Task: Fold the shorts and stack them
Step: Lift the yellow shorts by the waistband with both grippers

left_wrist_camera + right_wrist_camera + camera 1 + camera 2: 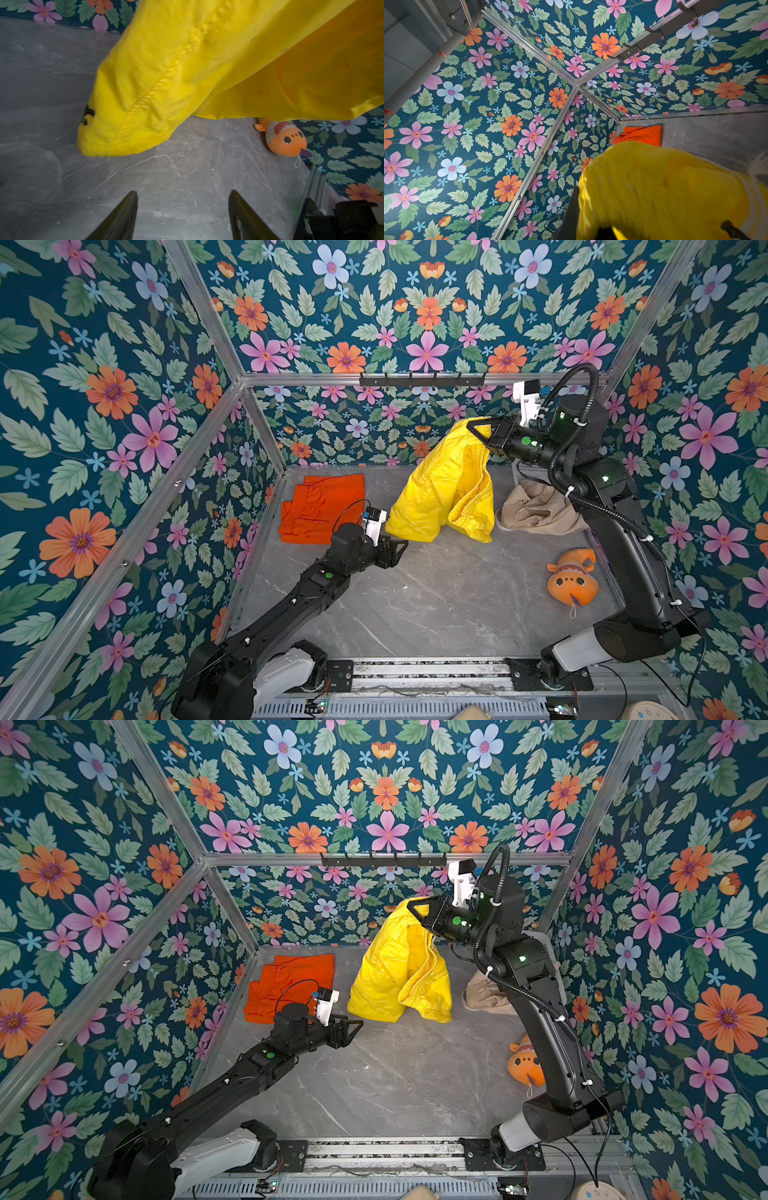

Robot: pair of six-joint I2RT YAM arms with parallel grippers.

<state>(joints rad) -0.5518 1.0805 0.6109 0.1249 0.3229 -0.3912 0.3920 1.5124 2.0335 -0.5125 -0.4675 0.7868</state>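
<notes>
On yellow shorts hem: black mark (unreadable)

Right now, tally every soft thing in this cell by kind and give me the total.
Shorts: 3 (orange shorts, yellow shorts hanging from the right gripper, beige shorts bunched up)
Plush toys: 1 (orange fish toy)
Total: 4

yellow shorts: slick cloth (faint sheen) | table: smooth grey marble-look
</notes>
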